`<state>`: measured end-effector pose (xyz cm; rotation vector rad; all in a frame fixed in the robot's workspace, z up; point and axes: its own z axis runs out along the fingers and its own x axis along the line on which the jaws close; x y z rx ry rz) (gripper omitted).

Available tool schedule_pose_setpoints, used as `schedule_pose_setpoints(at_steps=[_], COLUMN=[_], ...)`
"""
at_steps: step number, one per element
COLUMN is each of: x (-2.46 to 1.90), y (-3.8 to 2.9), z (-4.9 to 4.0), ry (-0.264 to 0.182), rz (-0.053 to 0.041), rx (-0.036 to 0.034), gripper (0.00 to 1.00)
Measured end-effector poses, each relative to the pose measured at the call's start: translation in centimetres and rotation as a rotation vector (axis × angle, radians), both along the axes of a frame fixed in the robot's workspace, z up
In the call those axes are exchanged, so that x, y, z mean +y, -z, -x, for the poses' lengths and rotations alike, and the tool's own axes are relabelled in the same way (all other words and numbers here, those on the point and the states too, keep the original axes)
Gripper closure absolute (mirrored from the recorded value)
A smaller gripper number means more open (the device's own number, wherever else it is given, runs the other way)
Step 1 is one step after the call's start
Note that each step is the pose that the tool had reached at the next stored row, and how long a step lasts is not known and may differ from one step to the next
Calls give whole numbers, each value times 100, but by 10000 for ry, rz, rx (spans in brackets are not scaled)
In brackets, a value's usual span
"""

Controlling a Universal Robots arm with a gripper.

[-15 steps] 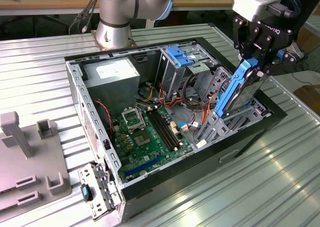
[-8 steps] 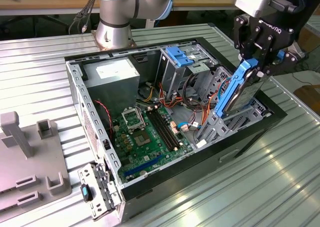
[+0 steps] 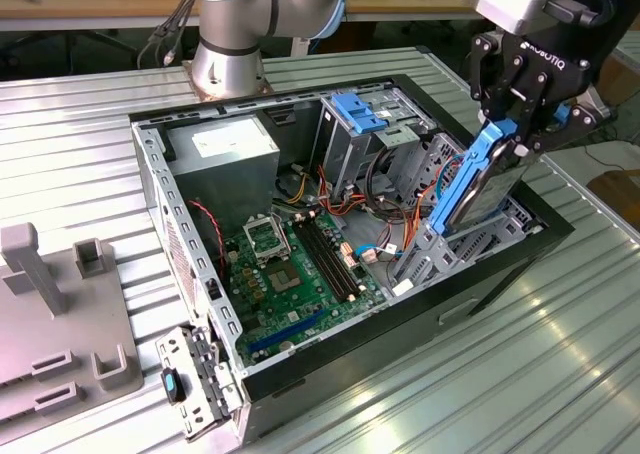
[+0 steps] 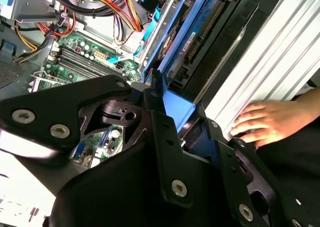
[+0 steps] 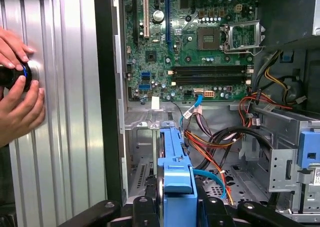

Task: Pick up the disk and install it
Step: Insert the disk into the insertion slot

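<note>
The disk (image 3: 478,189), a grey metal drive framed by bright blue rails, hangs tilted and on edge above the drive bay (image 3: 440,249) at the exterior view's right end of the open computer case (image 3: 150,164). My gripper (image 3: 520,139) is shut on its upper end, and its lower end dips toward the bay. In the first wrist view the blue rail of the disk (image 5: 175,187) stands between my black fingers (image 5: 145,207) over the bay floor. The second wrist view shows the disk (image 4: 200,42) beyond my gripper (image 4: 170,107).
Inside the case lie the green motherboard (image 3: 290,274), the power supply (image 3: 220,154), a pale-blue bracket (image 3: 355,109) and loose coloured cables (image 5: 215,142) beside the bay. A person's hands (image 5: 17,102) rest on the ribbed metal table. Grey fixtures (image 3: 60,314) stand at the exterior view's left.
</note>
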<state>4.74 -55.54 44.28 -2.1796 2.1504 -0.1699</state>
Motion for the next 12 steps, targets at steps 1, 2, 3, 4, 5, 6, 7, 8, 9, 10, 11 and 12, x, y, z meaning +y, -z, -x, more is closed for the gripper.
schedule_pose_setpoints(at_steps=[1,2,3,4,5,6,7,8,9,10,11,12], x=[0,0,0,0,0,0,0,0,0,0,0,0], y=[16,25,34,41,54,72,97,113,128,148,165,362], z=[-17,-28,-37,-44,-52,-58,-62,-63,-65,-66,-67,-75], ry=[4,6,7,8,8,9,9,9,8,9,9,9], rz=[0,0,1,1,1,1,1,0,0,0,0,1], rx=[38,63,86,108,132,151,166,172,179,185,189,228], gripper=[63,63,63,63,63,63,63,63,63,63,63,63])
